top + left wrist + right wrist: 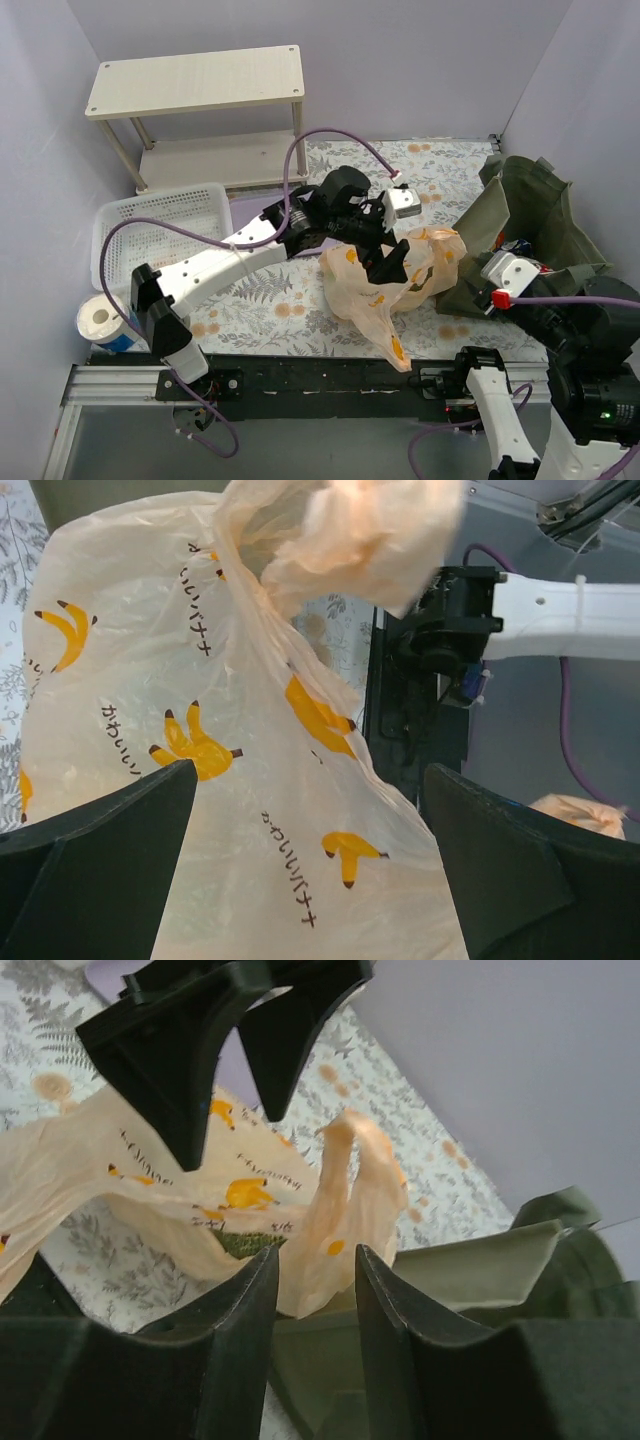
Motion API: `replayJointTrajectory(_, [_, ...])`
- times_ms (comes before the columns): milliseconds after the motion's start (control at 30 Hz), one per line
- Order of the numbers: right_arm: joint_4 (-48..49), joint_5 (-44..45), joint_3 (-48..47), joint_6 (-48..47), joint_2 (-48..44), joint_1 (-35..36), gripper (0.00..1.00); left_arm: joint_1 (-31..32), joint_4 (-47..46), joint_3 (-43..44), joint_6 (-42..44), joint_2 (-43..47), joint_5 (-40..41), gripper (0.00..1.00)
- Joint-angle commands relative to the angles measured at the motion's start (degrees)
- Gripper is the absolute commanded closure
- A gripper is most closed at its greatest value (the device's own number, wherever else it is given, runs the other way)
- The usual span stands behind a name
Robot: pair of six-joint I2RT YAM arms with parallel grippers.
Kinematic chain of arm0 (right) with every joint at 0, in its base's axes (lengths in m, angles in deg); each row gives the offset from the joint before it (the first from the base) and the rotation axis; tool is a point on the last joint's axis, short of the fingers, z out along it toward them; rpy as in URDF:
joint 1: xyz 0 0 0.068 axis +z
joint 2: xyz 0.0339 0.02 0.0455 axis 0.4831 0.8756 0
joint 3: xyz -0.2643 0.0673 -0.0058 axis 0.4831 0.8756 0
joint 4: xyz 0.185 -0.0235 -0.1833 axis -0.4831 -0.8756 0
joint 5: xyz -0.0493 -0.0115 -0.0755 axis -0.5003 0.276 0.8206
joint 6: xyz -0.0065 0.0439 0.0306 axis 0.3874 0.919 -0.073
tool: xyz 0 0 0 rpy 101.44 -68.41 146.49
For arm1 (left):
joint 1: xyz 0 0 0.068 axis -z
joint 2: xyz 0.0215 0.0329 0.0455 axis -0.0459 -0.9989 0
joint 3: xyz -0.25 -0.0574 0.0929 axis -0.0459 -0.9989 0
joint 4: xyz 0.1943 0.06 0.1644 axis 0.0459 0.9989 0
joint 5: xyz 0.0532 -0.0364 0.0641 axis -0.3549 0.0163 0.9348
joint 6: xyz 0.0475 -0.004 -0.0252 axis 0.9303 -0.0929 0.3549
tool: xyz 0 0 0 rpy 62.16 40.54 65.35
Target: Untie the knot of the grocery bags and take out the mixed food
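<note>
The right claw (315,1260) sits nearest, its dark fingers a narrow gap apart and gripping nothing visible. Just beyond its tips a handle loop rises from the thin, crinkly peach-orange plastic bag (370,290) with banana print, which lies slumped on the floral worktop (270,300). Above the bag, the left claw (310,770) hangs wide open, with the bag's loose, printed side beyond its fingers. An olive-green fabric tote (540,220) touches the bag's right side.
</note>
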Motion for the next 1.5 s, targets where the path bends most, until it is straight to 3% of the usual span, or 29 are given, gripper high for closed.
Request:
replayJointTrajectory(0, [-1.8, 1.3, 9.0, 0.1, -4.7, -0.2, 0.58, 1.5, -0.6, 3.2, -4.5, -4.4, 1.8, 0.02])
replayJointTrajectory(133, [-1.3, -0.1, 13.0, -0.4, -8.4, -0.2, 0.59, 3.2, -2.1, -1.7, -4.0, -4.7, 7.5, 0.02])
replayJointTrajectory(233, [-1.2, -2.1, 15.5, -0.5, -9.8, -0.4, 0.59, 3.2, -3.2, -5.6, -4.2, -3.2, 14.7, 0.10])
replayJointTrajectory(333, [-1.3, -5.9, 17.9, -2.3, -10.8, -1.0, 0.62, 2.3, -4.3, -8.9, -3.6, -1.0, 18.7, 0.36])
replayJointTrajectory(367, [-1.1, -7.4, 20.2, -3.3, -11.1, -1.4, 0.64, 1.5, -4.5, -9.4, -4.2, -0.6, 17.9, 0.45])
replayJointTrajectory(400, [-0.7, -9.1, 22.0, -4.1, -11.4, -2.8, 0.66, -0.4, -4.9, -9.6, -5.0, -0.1, 17.1, 0.65])
replayJointTrajectory(500, [-0.2, -15.8, 28.4, -11.3, -12.0, -6.4, 0.74, -3.4, -5.1, -8.7, -6.1, 0.5, 10.8, 0.95])
replayJointTrajectory(533, [0.8, -17.1, 29.8, -12.7, -12.3, -6.7, 0.76, -3.8, -5.0, -8.3, -6.3, 0.5, 9.9, 1.00])
replayJointTrajectory(700, [5.5, -17.8, 34.6, -22.0, -11.6, -7.3, 0.85, -5.5, -6.7, -6.4, -7.1, 1.9, 2.7, 1.00])
replayJointTrajectory(900, [16.8, -13.4, 33.0, -10.1, -4.9, -7.4, 0.98, -5.9, -6.0, -4.4, -4.4, 3.4, 2.7, 1.00])
replayJointTrajectory(1000, [19.6, -13.4, 24.9, -4.0, 3.6, -7.3, 0.95, -6.5, -5.3, -3.7, -3.6, 3.9, 3.1, 1.00])
replayJointTrajectory(1100, [27.3, -10.4, 13.9, 11.2, 11.1, -7.1, 0.92, -7.2, -5.8, -4.7, -5.7, 3.6, 6.7, 1.00])
replayJointTrajectory(1133, [31.9, -3.5, 11.3, 19.4, 15.6, -6.7, 0.92, -7.7, -6.0, -5.9, -6.3, 3.8, 7.3, 1.00])
replayJointTrajectory(1200, [31.9, 3.2, -1.4, 22.3, 22.1, -5.7, 0.94, -8.5, -6.3, -6.8, -5.8, 3.6, 6.4, 1.00])
replayJointTrajectory(1267, [28.1, 18.2, -16.1, 28.4, 33.3, -5.3, 0.93, -9.2, -6.5, -6.9, -5.3, 2.7, 4.7, 1.00])
replayJointTrajectory(1367, [21.7, 24.3, -29.4, 29.9, 44.2, -4.3, 0.77, -10.2, -6.4, -5.5, -7.1, 1.1, 3.2, 1.00])
replayJointTrajectory(1433, [22.4, 18.9, -27.8, 29.4, 43.5, -2.6, 0.73, -10.5, -7.0, -5.5, -8.0, 1.0, 3.3, 1.00])
replayJointTrajectory(1467, [25.2, 17.4, -25.0, 26.1, 41.4, 2.3, 0.71, -10.8, -7.3, -6.0, -8.2, 1.1, 3.3, 1.00])
